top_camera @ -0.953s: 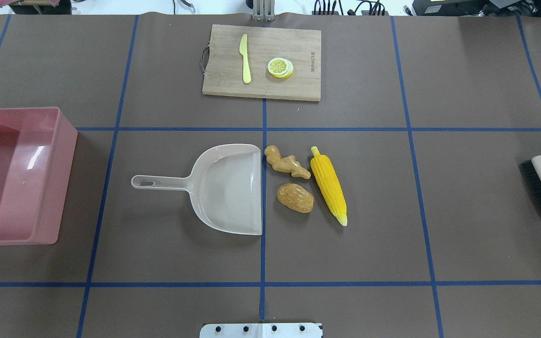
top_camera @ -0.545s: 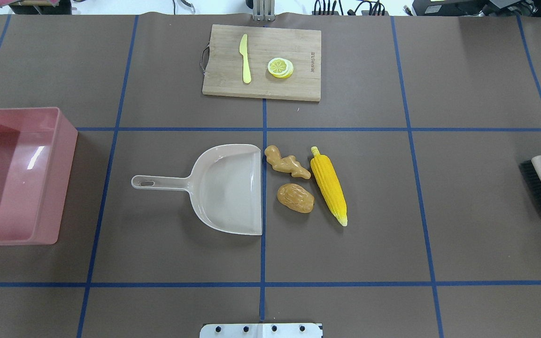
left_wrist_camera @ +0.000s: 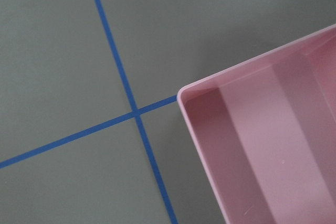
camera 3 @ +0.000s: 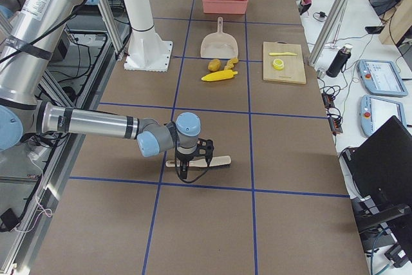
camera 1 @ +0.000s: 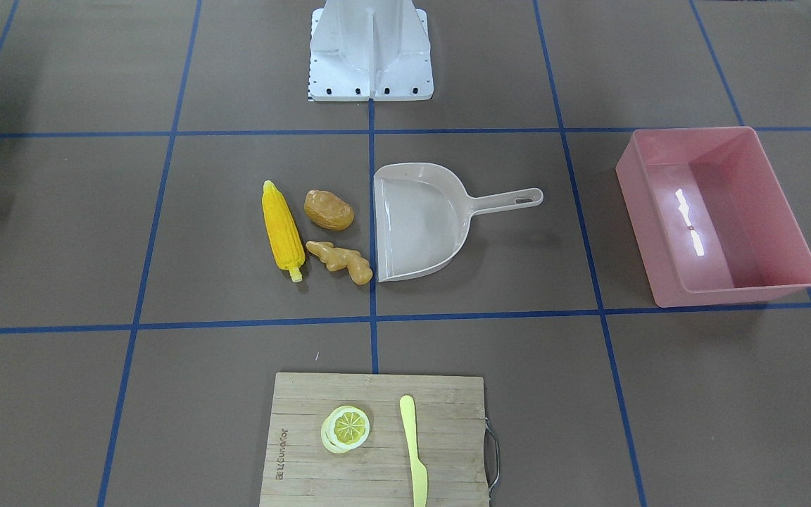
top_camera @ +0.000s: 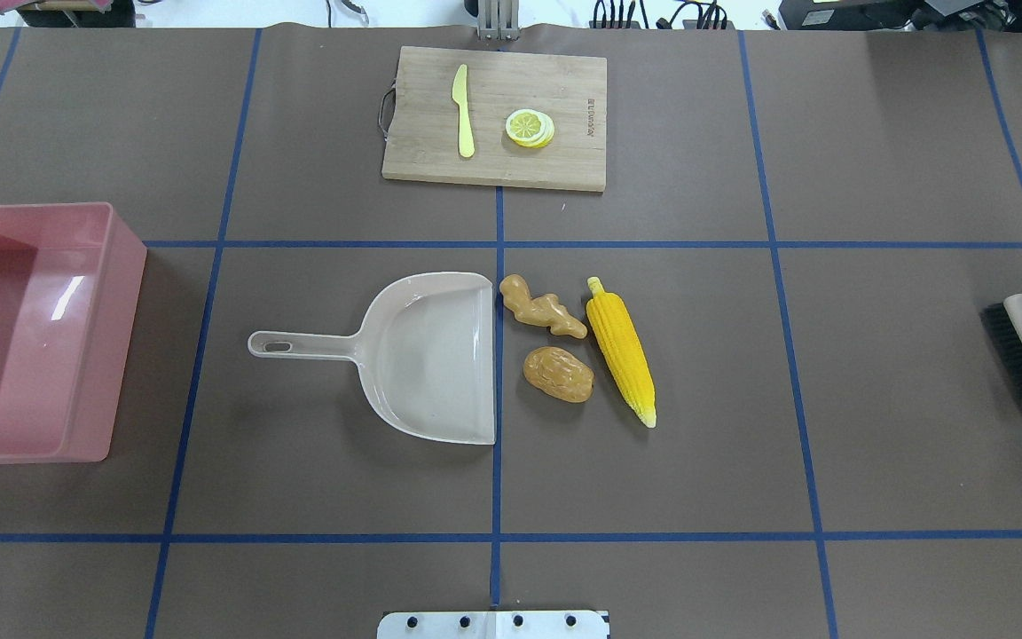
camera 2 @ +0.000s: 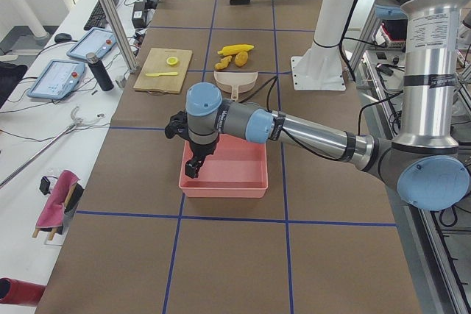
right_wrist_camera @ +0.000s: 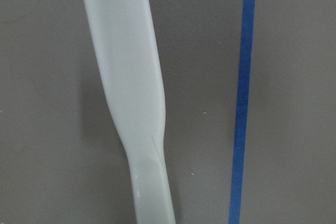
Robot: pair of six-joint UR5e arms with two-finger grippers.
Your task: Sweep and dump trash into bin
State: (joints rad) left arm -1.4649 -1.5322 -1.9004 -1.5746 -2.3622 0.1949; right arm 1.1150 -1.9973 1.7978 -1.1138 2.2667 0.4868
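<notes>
Left arm (camera 2: 316, 137): upper link upright, pointing to 12 o'clock; forearm stretched long and low from the elbow toward 10 o'clock in the left-end view. Left wrist (camera 2: 204, 108) bent, so the left gripper (camera 2: 192, 170) hangs straight down to 6 o'clock. Its jaws stand wide open.

Right arm (camera 3: 96, 123): upper link rising to 1 o'clock, forearm near level, reaching toward 3 o'clock in the right-end view. Right wrist (camera 3: 187, 125) folded over, right gripper (camera 3: 184, 173) pointing down to 6 o'clock, tips low near the tabletop. Its jaws are wide open too.
</notes>
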